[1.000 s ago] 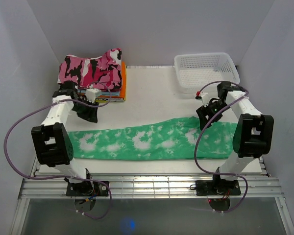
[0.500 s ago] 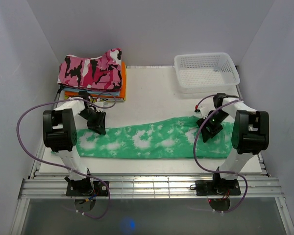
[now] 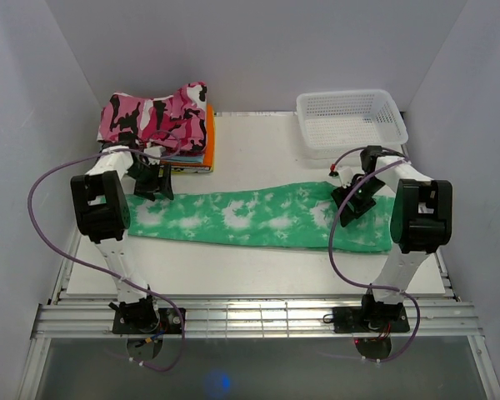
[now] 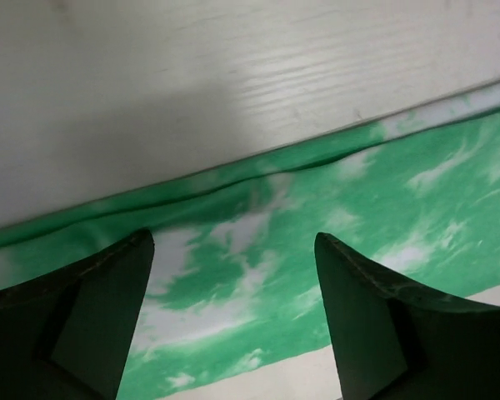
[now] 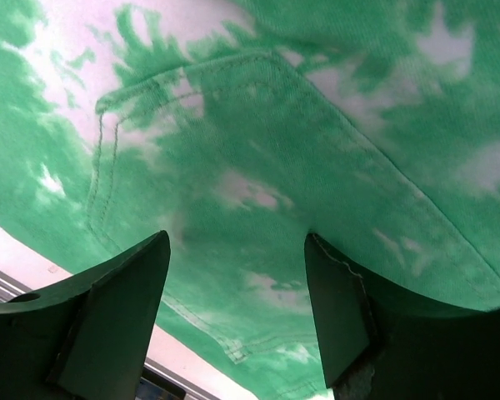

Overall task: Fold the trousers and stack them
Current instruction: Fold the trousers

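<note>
The mint green, white-blotched trousers (image 3: pixel 258 218) lie flat and stretched out across the white table (image 3: pixel 258 158), waist end at the right. My left gripper (image 3: pixel 156 187) is open and low over their left leg end; in the left wrist view its fingers (image 4: pixel 233 237) straddle the fabric (image 4: pixel 258 267) near its far edge. My right gripper (image 3: pixel 356 200) is open and low over the waist end. In the right wrist view its fingers (image 5: pixel 237 237) frame a stitched pocket (image 5: pixel 233 150) and a hem, and the right fingertip (image 5: pixel 337 283) touches the cloth.
A pink, black and white camouflage garment (image 3: pixel 154 117) lies on a stack of orange folded clothes (image 3: pixel 207 137) at the back left, just behind my left gripper. A white mesh basket (image 3: pixel 350 121) stands at the back right.
The trousers have slid away from the near edge toward the back of the table. Both grippers have moved back with them, the left one now close to the clothes stack.
</note>
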{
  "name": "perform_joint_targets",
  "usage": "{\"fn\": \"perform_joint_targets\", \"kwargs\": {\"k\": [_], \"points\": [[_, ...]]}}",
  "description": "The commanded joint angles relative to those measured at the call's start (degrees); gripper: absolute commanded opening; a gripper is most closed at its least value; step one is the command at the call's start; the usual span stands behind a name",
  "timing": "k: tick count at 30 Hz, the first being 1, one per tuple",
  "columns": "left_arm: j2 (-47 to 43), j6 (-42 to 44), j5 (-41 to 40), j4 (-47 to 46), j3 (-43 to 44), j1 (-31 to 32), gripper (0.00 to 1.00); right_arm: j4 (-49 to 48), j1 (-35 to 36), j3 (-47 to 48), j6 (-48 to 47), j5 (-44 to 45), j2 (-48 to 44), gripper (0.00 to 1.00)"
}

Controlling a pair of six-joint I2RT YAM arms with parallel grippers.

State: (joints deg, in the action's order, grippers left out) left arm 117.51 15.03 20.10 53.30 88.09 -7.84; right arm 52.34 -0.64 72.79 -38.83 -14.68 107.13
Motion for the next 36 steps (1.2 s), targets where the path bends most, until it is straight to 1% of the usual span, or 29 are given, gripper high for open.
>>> {"fn": "perform_joint_targets", "kwargs": {"k": [1,2,3,4,5,6,8,10,13,14,17,18,20,21,23,24,27,28,31,34,35,36], "points": [[-5.0,-0.3,-0.4,-4.6,1.5,-6.7,0.92,-3.1,-0.7,-0.8,-3.8,1.6,-4.9,0.72],[-6.0,-0.7,0.3,-4.4,0.9,-7.1,0.95,-2.6,-0.6,-0.4,-4.1,-2.9,-6.0,0.72],[-8.2,-1.1,0.6,-5.0,0.3,-7.5,0.98,-2.3,-0.3,0.1,-3.9,-5.3,-6.9,0.72],[-9.5,-1.8,1.5,-5.7,-0.5,-7.9,0.98,-2.0,0.6,1.4,-3.5,-9.3,-8.1,0.72],[-11.1,-2.2,2.6,-6.6,-3.1,-7.9,0.98,-1.9,2.2,2.2,-3.2,-11.1,-8.3,0.71],[-14.5,-2.8,3.8,-8.7,-4.7,-8.0,0.98,-2.0,3.5,2.8,-2.3,-12.6,-8.4,0.69],[-16.5,-3.7,7.3,-9.9,-7.3,-7.8,0.98,-3.6,7.6,4.2,-0.6,-14.8,-7.7,0.67],[-16.6,-4.2,7.3,-8.7,-8.5,-7.5,0.98,-4.9,11.3,5.2,1.7,-16.7,-5.2,0.65],[-17.1,-4.6,6.5,-8.6,-10.8,-7.5,0.98,-6.3,15.2,7.5,4.8,-18.5,-0.6,0.59],[-17.4,-4.9,5.7,-8.9,-11.5,-7.5,0.98,-7.8,16.0,8.5,5.7,-18.6,0.3,0.56],[-17.5,-6.2,5.1,-9.3,-14.5,-7.6,0.98,-10.2,18.9,9.1,7.9,-17.5,4.1,0.51],[-17.1,-6.4,4.6,-9.4,-16.3,-7.6,0.95,-10.9,19.9,9.1,8.2,-16.8,6.1,0.50],[-15.5,-7.7,3.2,-9.4,-17.7,-8.1,0.91,-11.4,20.4,8.5,8.8,-14.3,7.9,0.45],[-15.0,-8.3,1.6,-9.5,-18.8,-8.8,0.89,-11.7,20.6,6.9,8.7,-13.2,8.8,0.45],[-13.1,-9.6,-0.4,-10.0,-19.8,-10.0,0.88,-12.6,20.6,4.4,7.7,-9.1,8.9,0.45],[-12.2,-9.8,-2.2,-9.8,-20.2,-11.6,0.85,-13.1,20.6,1.6,7.0,-5.7,8.9,0.45],[-9.7,-10.9,-2.7,-9.0,-20.9,-15.4,0.81,-13.2,20.6,-2.7,3.2,-1.6,7.5,0.44],[-9.7,-11.2,-3.0,-9.1,-21.2,-17.6,0.79,-13.7,20.7,-6.1,2.1,-0.1,6.4,0.44],[-10.1,-10.5,-3.8,-8.9,-21.7,-19.6,0.78,-15.9,20.6,-11.6,-1.3,2.6,1.3,0.47],[-11.2,-10.2,-3.7,-8.8,-22.3,-19.8,0.78,-16.3,20.6,-12.5,-2.9,5.4,-2.0,0.53],[-11.9,-10.5,-3.9,-9.1,-22.0,-19.8,0.77,-16.4,20.4,-12.2,-2.7,6.7,-3.4,0.63],[-11.9,-10.2,-4.1,-9.2,-21.7,-19.8,0.77,-16.3,20.2,-11.7,-2.7,6.7,-4.0,0.69]]}}
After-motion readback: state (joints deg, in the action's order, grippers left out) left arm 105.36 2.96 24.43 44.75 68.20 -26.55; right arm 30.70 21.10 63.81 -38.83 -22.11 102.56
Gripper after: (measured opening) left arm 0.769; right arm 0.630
